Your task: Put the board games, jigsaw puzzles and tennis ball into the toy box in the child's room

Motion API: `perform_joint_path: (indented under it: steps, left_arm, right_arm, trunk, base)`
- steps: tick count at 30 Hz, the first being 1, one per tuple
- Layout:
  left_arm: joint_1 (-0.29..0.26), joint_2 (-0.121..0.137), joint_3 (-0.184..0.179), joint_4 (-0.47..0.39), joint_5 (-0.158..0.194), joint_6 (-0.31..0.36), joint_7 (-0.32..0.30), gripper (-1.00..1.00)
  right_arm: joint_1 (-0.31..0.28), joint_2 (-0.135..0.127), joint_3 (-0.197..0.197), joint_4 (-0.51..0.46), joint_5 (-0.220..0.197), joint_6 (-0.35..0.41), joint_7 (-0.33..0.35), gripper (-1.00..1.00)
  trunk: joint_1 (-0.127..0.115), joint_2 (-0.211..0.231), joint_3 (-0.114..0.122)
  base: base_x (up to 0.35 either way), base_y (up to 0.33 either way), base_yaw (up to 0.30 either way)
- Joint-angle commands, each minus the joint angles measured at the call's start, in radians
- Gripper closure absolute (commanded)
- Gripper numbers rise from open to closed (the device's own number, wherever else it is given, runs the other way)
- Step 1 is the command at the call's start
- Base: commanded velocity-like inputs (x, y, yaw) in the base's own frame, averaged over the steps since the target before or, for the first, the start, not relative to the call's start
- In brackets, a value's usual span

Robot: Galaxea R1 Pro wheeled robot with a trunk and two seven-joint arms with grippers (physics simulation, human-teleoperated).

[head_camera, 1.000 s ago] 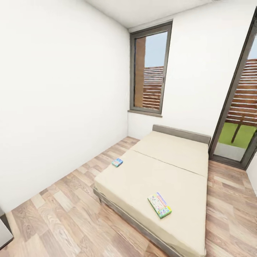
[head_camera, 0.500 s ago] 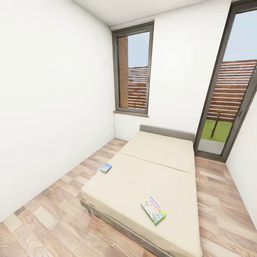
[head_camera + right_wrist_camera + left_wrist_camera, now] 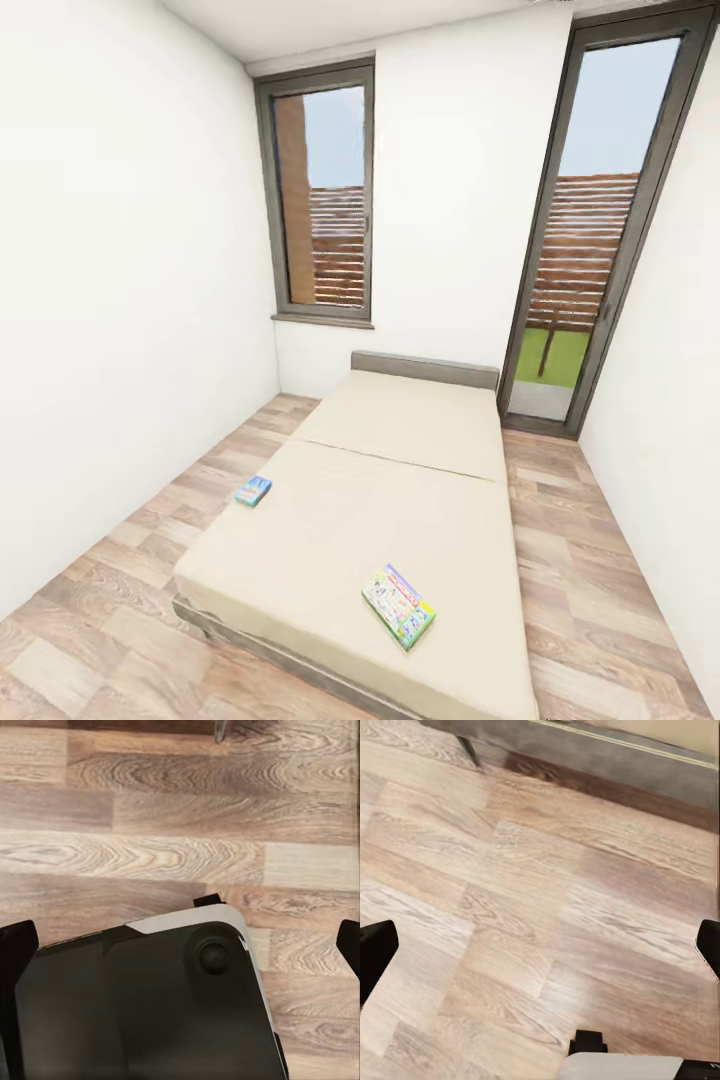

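From the head: a low bed (image 3: 400, 480) with a cream mattress running lengthwise toward the far wall, set on a wood-plank floor (image 3: 100, 620) between white walls. On the bed's near end, toward its right half, a green-edged board game (image 3: 398, 606) lying flat and turned at an angle to the mattress edge. Beside the bed's left edge, a small blue board game (image 3: 253, 490), lying on the mattress rim. Beyond the bed's head, a tall window (image 3: 322, 200) to the left and a glass door (image 3: 585, 230) to the right, slatted fence and grass outside. Against the picture of a second ago, whole scene shifted leftward and bed more centred, with the glass door now fully in frame; a turn of the camera, both boxes lying on the bed as before. From the left wrist: planks below, bed's grey frame (image 3: 607, 754) and one thin leg (image 3: 469, 750) at the far side; left gripper (image 3: 540, 949) spread wide, black fingertips (image 3: 375, 952) at opposite edges, nothing between. From the right wrist: right gripper (image 3: 180, 937) likewise wide open and empty, over the robot's black and grey base (image 3: 150, 997) and planks.
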Motion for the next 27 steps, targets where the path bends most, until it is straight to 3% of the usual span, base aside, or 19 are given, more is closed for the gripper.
perform_joint_path:
  steps: [1,14,27]
  left_arm:
    - [0.0,0.0,-0.001,0.001,-0.001,-0.003,0.003,-1.0]
    - [0.0,0.001,-0.001,0.001,-0.002,-0.002,0.003,-1.0]
    - [0.0,0.0,-0.002,0.001,-0.003,-0.003,0.003,-1.0]
  right_arm:
    - [-0.001,0.001,-0.005,0.001,-0.002,-0.003,0.0,-1.0]
    - [-0.001,0.001,-0.005,0.001,-0.002,-0.003,0.0,-1.0]
    - [-0.001,0.002,-0.005,0.001,0.0,-0.002,0.0,-1.0]
  trunk:
    - [0.001,-0.001,0.0]
    - [0.001,-0.001,0.0]
    - [0.001,-0.001,0.0]
  base:
    - [0.168,0.037,-0.281]
    - [0.097,0.047,-0.281]
    - [-0.064,0.023,-0.281]
